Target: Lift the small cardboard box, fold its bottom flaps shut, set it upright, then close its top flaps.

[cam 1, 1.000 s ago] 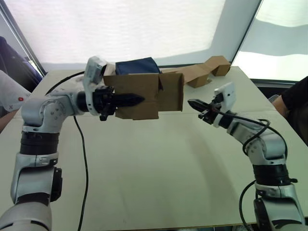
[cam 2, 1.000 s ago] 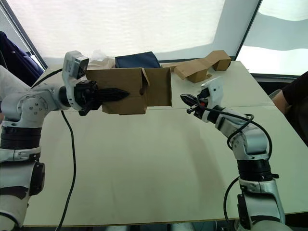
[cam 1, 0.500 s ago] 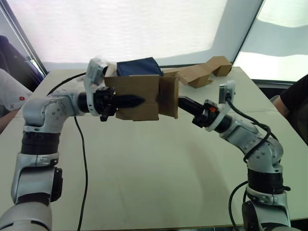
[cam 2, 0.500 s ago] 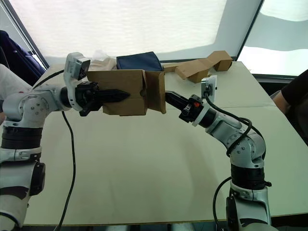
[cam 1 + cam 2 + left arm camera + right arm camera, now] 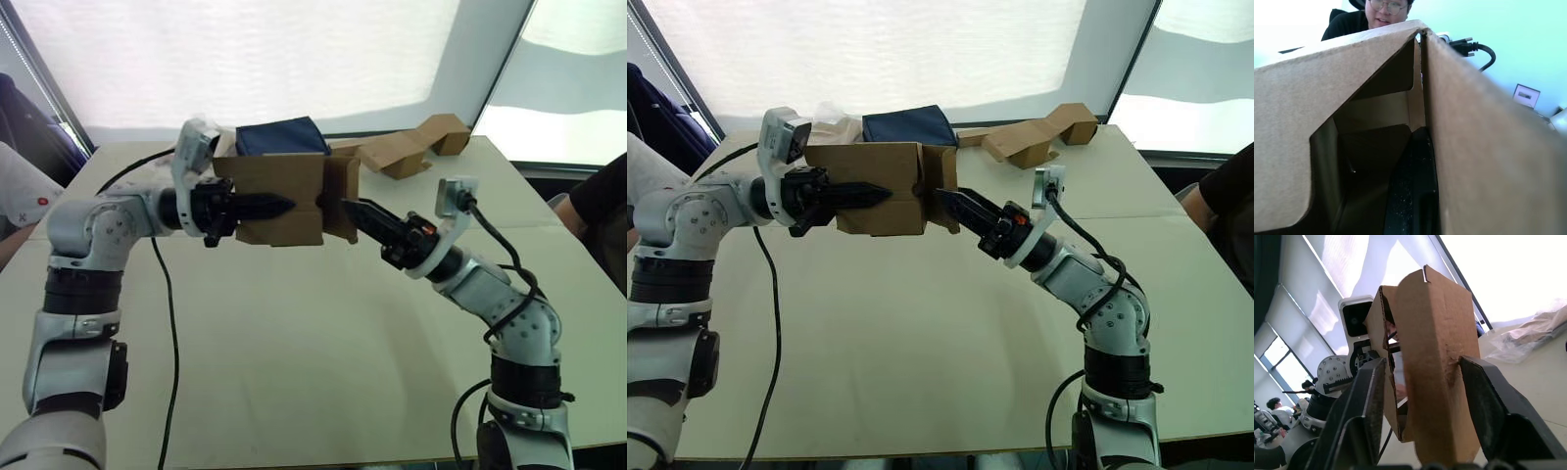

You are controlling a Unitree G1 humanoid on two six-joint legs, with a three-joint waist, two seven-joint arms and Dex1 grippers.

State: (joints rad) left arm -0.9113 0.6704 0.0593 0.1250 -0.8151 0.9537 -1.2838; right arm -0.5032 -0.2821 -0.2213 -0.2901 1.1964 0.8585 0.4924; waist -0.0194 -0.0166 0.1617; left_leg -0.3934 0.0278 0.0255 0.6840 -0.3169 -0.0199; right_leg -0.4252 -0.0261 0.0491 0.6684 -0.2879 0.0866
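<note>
The small cardboard box (image 5: pixel 284 186) hangs above the table on its side, its open ends facing left and right. My left gripper (image 5: pixel 269 206) is shut on the box's front wall. One black finger lies along the outside, the other finger (image 5: pixel 1413 196) sits inside. My right gripper (image 5: pixel 355 211) is open at the box's right end and touches the end flap (image 5: pixel 948 196). In the right wrist view that flap (image 5: pixel 1435 323) stands between the two spread fingers (image 5: pixel 1369 396).
A dark navy pouch (image 5: pixel 281 135) lies on the table (image 5: pixel 323 343) behind the box. A long folded cardboard piece (image 5: pixel 416 142) is at the back right. A black cable (image 5: pixel 171 323) hangs from the left arm. People sit at both table sides (image 5: pixel 602 215).
My right arm has swung left from open air to the box's right end, and the end flap has folded inward toward the box. The left gripper has kept its hold.
</note>
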